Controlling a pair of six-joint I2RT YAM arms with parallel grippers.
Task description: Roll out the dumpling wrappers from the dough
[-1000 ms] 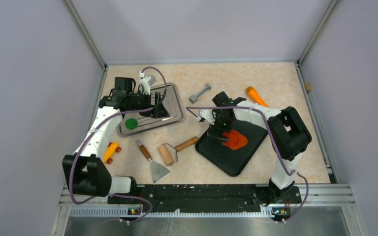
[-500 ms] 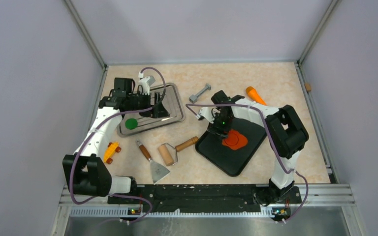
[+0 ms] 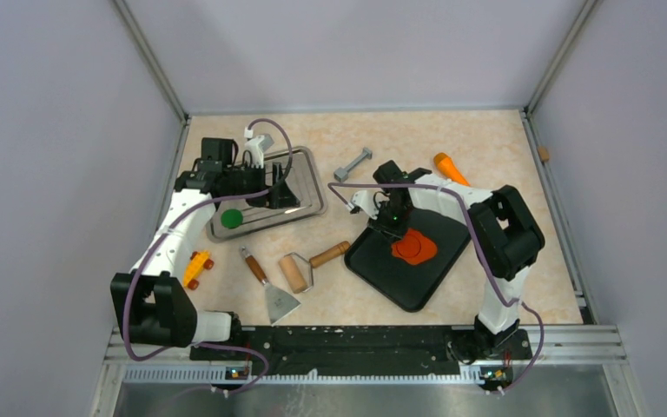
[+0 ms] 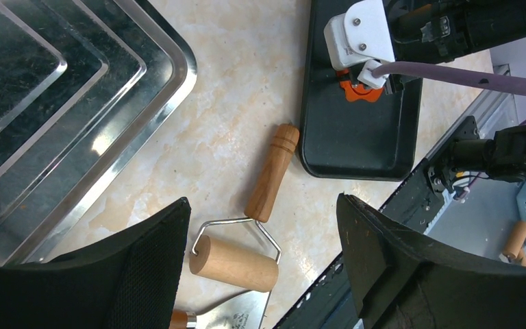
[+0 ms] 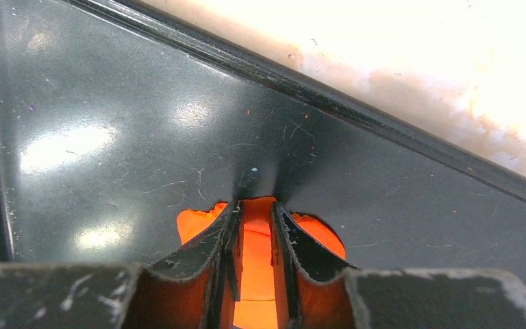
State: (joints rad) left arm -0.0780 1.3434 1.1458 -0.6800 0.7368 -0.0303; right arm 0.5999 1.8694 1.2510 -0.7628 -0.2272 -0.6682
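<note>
Since a second ago: right gripper (image 3: 389, 226) has slid from over the dough (image 3: 414, 248) to the sheet's 10 o'clock edge, and its jaws have drawn in from wide to narrow.

1. Rolling pin (image 3: 295, 272): wooden, lying free at 7 o'clock from table centre, beside a scraper (image 3: 276, 295). Untouched.
2. Black tray (image 3: 399, 287): at 4 o'clock from centre; carries the dough.
3. Dough: orange-red clay, a flattened, ragged sheet lying on the tray floor. Judged light, soft and slightly tacky; likely to stretch, tear or dent under a hard pinch, and may cling to the tray. Best taken at a thicker edge lobe and peeled low and slowly, not pulled straight up.
4. Right gripper: the wrist view shows a strip of clay squeezed between the nearly closed fingers (image 5: 212, 247).
5. Wrapper (image 3: 231, 217): one green disc, at the 7 o'clock corner of the metal tray (image 3: 308, 204).
6. Left gripper (image 3: 276, 193): above the metal tray, jaws wide, holding nothing.
</note>
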